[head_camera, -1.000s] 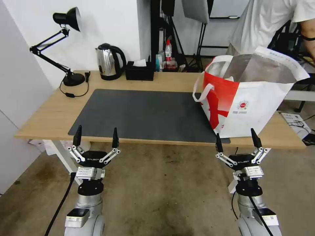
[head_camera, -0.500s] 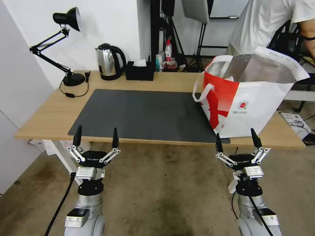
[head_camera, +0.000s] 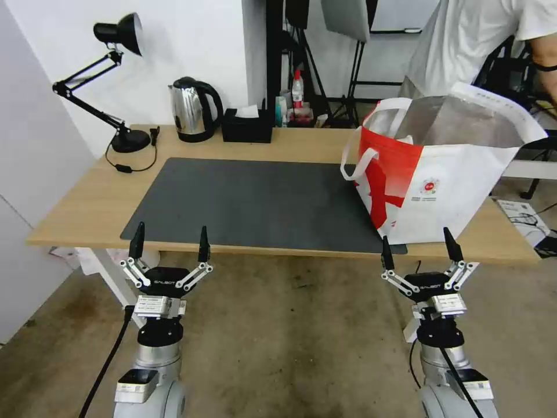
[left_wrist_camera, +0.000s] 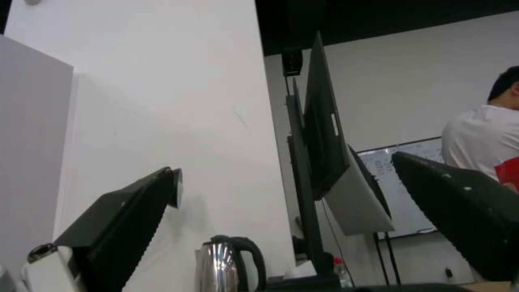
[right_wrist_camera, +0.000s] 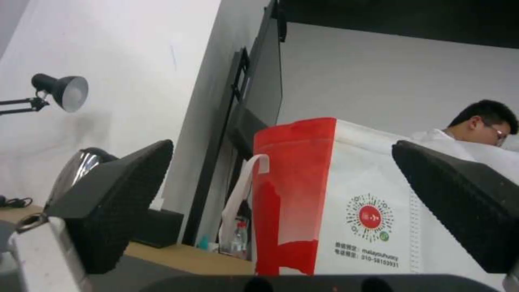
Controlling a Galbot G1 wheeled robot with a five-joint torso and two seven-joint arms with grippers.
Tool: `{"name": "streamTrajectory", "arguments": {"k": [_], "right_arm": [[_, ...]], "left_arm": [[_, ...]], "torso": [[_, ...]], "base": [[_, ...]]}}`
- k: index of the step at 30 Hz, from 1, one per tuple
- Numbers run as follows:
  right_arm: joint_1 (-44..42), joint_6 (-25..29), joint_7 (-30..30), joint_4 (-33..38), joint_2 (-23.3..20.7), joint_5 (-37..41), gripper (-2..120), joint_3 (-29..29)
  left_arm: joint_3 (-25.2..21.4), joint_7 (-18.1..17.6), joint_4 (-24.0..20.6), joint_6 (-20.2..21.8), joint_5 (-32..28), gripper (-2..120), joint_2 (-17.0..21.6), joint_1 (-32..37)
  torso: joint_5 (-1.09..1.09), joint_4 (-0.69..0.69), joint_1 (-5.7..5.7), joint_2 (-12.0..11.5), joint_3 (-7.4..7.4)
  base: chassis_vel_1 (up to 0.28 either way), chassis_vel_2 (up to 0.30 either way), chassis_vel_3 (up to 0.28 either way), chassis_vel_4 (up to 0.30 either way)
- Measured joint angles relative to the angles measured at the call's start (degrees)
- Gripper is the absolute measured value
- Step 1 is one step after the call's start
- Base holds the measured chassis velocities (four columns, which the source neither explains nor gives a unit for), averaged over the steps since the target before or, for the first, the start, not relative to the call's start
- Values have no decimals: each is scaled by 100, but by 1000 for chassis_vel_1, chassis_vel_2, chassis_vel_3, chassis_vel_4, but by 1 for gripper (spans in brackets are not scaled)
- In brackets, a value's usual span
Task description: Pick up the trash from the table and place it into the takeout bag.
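Nearest the robot, in front of the table's front edge, the left gripper [head_camera: 170, 242] is held at about seven o'clock with its fingers spread wide and holding nothing, and the right gripper [head_camera: 419, 245] mirrors it at about five o'clock, equally splayed and empty, both pointing forward and up, above the tabletop's height. Just beyond them the table [head_camera: 87, 206] carries a dark grey mat [head_camera: 249, 200] on which no bowl or cup can be seen, so the trash cannot be located from these views. At roughly two o'clock the takeout bag [head_camera: 447, 186] stands upright on the mat's right end, mouth open and foil lining showing, its near corner just beyond the right gripper; the right wrist view looks up at its red side panel [right_wrist_camera: 292, 194]. Farther back, at eleven o'clock, the kettle [head_camera: 194, 109], the tissue box [head_camera: 246, 126] and a desk lamp [head_camera: 116, 81] line the far edge. The sensible step seems to be holding both arms up and open, and any later reach should probably clear the table edge and avoid nudging the bag's loop handles [head_camera: 357, 159].
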Motion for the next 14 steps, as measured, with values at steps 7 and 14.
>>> {"name": "streamTrajectory", "arguments": {"k": [7,14], "right_arm": [[0,0,0,0,0,0,100,0],[0,0,-1,0,0,0,100,0]], "left_arm": [[0,0,0,0,0,100,0,0],[0,0,0,0,0,100,0,0]], "torso": [[0,0,0,0,0],[0,0,0,0,0]], "base": [[0,0,0,0],[0,0,0,0]]}}
